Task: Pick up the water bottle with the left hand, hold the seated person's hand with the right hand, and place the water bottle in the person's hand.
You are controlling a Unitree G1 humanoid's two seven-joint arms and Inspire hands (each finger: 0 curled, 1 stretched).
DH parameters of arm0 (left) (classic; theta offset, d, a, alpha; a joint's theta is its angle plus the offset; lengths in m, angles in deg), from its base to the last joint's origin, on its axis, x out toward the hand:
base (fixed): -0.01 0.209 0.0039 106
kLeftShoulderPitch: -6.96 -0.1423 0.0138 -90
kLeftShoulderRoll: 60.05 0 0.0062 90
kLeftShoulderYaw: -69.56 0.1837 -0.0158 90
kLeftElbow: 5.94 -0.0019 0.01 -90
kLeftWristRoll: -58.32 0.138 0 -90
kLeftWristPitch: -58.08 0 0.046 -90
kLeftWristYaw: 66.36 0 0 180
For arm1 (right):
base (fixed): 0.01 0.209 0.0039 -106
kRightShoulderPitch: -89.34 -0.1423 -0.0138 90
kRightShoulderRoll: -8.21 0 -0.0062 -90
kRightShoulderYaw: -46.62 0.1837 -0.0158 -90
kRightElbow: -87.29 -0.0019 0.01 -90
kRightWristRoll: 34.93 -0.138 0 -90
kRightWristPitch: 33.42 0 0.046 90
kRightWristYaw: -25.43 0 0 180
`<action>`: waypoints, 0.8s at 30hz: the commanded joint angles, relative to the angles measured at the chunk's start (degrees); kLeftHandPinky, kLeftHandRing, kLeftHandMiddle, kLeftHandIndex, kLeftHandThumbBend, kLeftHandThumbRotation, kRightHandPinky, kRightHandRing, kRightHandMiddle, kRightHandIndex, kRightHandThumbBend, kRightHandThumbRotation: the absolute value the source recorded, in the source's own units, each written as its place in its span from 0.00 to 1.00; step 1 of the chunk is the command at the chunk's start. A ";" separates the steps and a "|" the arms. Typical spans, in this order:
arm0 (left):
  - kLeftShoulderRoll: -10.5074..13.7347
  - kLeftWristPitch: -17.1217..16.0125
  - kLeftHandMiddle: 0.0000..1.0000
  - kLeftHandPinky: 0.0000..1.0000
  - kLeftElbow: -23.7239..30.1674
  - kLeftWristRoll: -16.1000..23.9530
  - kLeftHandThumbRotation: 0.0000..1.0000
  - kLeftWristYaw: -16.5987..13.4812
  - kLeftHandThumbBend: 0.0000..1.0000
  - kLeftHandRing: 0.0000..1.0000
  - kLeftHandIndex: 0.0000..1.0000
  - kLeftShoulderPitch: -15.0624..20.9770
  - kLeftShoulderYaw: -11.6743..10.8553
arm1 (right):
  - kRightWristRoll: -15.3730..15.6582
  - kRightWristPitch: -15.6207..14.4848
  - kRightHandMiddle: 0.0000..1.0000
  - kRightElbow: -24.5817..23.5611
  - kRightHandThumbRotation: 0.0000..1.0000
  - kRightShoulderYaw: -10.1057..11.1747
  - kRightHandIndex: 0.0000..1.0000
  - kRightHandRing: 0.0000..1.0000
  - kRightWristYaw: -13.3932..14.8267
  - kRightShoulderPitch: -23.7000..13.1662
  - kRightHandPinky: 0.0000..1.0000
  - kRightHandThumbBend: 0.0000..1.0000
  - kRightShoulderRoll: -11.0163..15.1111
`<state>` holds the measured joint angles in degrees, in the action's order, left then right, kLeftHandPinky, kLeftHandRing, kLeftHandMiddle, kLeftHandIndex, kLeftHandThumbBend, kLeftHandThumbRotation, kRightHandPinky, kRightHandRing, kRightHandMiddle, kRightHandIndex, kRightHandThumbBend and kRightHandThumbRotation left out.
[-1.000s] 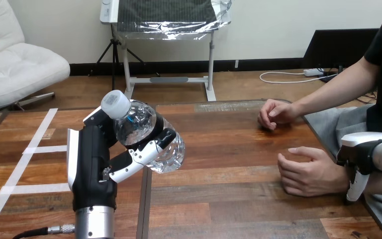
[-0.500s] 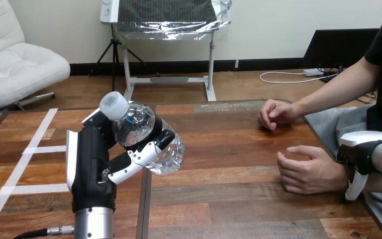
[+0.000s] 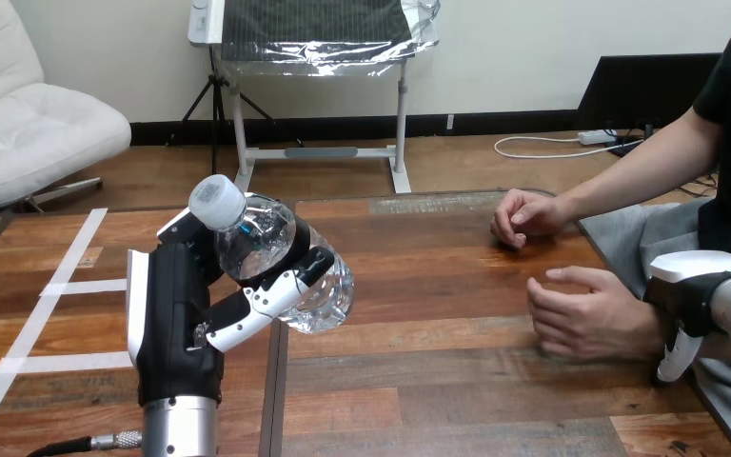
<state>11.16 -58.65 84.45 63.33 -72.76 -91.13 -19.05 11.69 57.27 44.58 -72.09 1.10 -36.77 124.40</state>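
My left hand point(image 3: 176, 314) is raised above the table's left half, its fingers and thumb curled round a clear water bottle point(image 3: 281, 267). The bottle tilts, with its white cap pointing up and to the left. At the right edge my right hand point(image 3: 690, 293) sits on the person's wrist, with a white finger curling down in front of it. The person's hand point(image 3: 585, 314) beyond that wrist is loosely curled, palm turned left, just above the wood. It is well apart from the bottle.
The person's other hand point(image 3: 523, 217) rests as a loose fist on the wooden table point(image 3: 438, 381) at the far right. White tape strips point(image 3: 67, 286) cross the table's left side. A dark seam runs down the tabletop below the bottle.
The person's near hand has risen a little off the table, while my right hand on the wrist has stayed at the same height. The left hand and bottle have barely moved.
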 commanded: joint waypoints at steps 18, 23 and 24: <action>-0.06 -1.55 0.43 0.44 2.67 -0.05 0.00 -0.06 0.61 0.42 0.50 3.63 -0.24 | -2.10 1.09 0.73 -0.28 0.00 -1.44 0.58 0.71 1.50 5.38 0.63 0.64 -4.46; -0.08 -1.25 0.43 0.44 2.77 -0.21 0.00 0.03 0.61 0.42 0.50 3.66 -0.23 | -3.19 0.23 0.71 -0.21 0.00 -0.47 0.57 0.66 1.72 5.61 0.56 0.64 -4.89; -0.08 -1.16 0.43 0.44 2.76 -0.27 0.00 0.05 0.61 0.42 0.50 3.68 -0.24 | -3.24 0.10 0.69 -0.13 0.00 -0.45 0.57 0.62 1.75 5.56 0.51 0.64 -4.96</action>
<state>11.19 -58.65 84.45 63.38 -72.75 -91.13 -19.09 10.21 57.00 43.75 -71.25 3.75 -35.11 124.75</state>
